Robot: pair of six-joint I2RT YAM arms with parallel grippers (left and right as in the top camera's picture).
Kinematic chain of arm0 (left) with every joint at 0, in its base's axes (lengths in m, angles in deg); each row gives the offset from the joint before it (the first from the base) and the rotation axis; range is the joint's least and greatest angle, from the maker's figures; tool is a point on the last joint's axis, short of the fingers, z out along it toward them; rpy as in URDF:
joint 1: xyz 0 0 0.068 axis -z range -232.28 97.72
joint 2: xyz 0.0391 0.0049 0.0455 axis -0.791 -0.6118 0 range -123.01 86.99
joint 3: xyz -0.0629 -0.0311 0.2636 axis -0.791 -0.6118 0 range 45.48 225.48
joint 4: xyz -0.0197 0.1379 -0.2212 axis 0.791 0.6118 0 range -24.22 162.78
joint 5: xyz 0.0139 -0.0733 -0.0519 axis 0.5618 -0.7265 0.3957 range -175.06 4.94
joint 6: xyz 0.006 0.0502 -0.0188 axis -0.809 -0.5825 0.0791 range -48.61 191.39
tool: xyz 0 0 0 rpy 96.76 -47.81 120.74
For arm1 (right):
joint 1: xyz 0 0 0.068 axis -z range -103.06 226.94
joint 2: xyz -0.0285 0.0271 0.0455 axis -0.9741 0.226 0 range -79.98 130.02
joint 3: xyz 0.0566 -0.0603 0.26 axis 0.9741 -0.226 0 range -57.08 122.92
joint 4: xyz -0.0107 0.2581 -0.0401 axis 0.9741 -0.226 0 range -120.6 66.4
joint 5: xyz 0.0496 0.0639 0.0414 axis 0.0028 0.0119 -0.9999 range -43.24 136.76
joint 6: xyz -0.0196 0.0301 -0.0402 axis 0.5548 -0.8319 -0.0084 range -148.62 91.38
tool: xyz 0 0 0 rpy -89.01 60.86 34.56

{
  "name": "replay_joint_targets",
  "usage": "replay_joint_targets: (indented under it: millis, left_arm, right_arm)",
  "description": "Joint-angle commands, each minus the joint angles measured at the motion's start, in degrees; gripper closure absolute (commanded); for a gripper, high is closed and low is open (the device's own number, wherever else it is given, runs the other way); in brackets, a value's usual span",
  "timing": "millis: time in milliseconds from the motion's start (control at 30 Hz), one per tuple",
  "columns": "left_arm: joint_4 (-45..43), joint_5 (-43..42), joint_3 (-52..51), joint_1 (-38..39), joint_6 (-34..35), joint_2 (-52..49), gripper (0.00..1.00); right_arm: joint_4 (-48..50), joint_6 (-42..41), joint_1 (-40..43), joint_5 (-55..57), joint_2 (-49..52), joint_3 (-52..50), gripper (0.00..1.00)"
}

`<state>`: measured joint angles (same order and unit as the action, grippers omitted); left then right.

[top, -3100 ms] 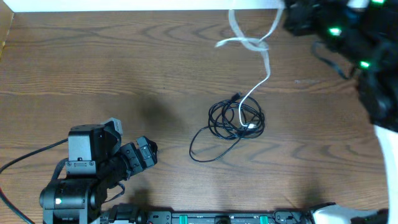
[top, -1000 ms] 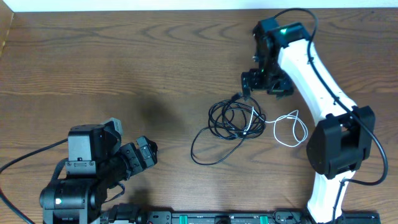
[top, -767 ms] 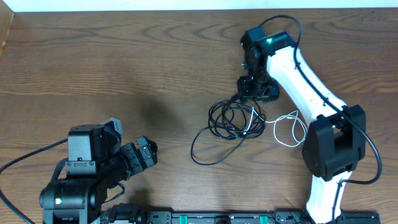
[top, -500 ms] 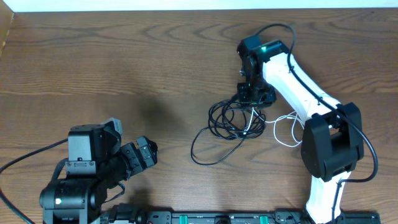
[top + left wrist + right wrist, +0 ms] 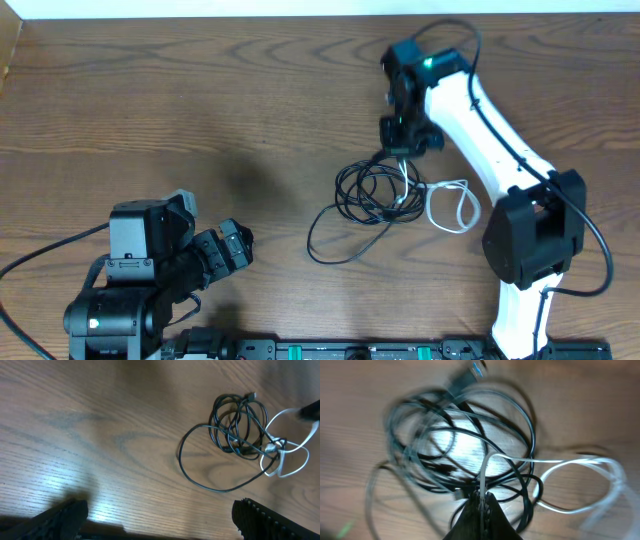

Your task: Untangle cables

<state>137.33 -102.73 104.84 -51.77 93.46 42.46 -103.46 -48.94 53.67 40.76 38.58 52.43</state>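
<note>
The black cables [image 5: 347,192] lie in a tangled coil mid-table, with one loose loop trailing toward the front left. The white cable [image 5: 430,205] runs through the coil's right side and loops out to the right. My right gripper [image 5: 402,152] hovers over the coil's far edge, shut on a strand of the white cable [image 5: 560,460], which rises straight into the closed fingertips [image 5: 482,497] above the black cables [image 5: 527,445]. My left gripper [image 5: 236,246] rests open at the front left, well away from the black cables [image 5: 220,425] and the white cable [image 5: 276,462] in its wrist view.
The left arm's base and its thick black wire [image 5: 40,255] sit at the front left. The right arm [image 5: 480,110] stretches from the front right across the table's right side. A rail [image 5: 350,350] runs along the front edge.
My right gripper came down over the coil's far edge and shut on the white cable. The white loop has drawn in toward the coil. The left arm stayed still.
</note>
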Motion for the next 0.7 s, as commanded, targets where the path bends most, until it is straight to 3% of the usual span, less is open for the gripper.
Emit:
replay_joint_targets:
  millis: [0,333,500,667]
  left_arm:
    - [0.0,0.4,0.0,-0.2,-1.0,0.0,0.02]
    - [0.0,0.4,0.0,-0.2,-1.0,0.0,0.02]
    - [0.0,0.4,0.0,-0.2,-1.0,0.0,0.02]
    - [0.0,0.4,0.0,-0.2,-1.0,0.0,0.02]
  right_arm:
    - [-3.6,0.0,0.1,1.4,-0.7,11.5,0.99]
    - [-13.8,0.0,0.1,18.3,-2.6,47.5,0.99]
    - [-13.1,0.0,-0.1,17.4,-4.9,53.1,0.99]
    - [-12.5,0.2,-0.1,6.7,-5.6,53.2,0.99]
